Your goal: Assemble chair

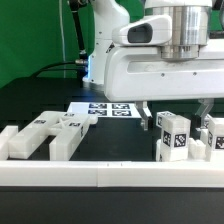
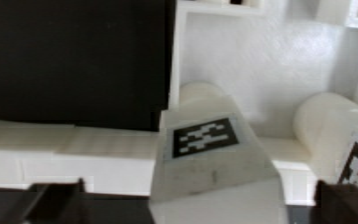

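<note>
Chair post, its foot hidden behind the front rail, stands upright, long axis vertical, between our spread-apart jaws; we cannot judge contact.

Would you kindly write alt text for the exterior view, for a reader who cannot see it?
The jaws of a white robot arm stand open on either side of an upright tagged white post on a black table. More white chair parts lie toward the exterior view's left, with the marker board behind.

In the wrist view the tagged post is blurred, and the picture's edge cuts off a second post.
</note>
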You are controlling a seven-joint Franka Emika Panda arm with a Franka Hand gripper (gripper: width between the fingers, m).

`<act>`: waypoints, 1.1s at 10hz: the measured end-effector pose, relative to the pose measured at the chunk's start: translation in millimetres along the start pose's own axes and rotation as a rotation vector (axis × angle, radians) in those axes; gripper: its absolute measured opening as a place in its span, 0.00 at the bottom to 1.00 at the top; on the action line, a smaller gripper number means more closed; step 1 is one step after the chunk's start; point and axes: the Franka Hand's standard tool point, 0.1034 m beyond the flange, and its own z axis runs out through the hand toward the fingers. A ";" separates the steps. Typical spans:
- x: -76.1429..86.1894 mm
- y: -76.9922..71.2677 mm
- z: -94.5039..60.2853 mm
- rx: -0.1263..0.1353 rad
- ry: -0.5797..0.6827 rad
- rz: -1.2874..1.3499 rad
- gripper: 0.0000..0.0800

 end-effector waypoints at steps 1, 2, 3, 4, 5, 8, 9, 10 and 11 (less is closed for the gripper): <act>0.0 -0.1 0.0 0.000 0.000 0.007 0.56; 0.0 -0.1 0.0 0.000 0.000 0.022 0.56; -0.1 0.0 0.1 0.000 0.000 0.038 0.36; -0.2 0.0 0.6 0.002 -0.001 0.088 0.36; 0.3 0.9 0.9 0.003 0.000 0.170 0.36; 0.5 1.6 1.1 0.003 0.000 0.439 0.36; 0.4 1.7 1.1 0.003 0.000 0.554 0.36; 0.3 1.1 1.2 0.003 -0.001 0.634 0.36; -0.3 -3.2 1.6 0.003 -0.003 0.778 0.36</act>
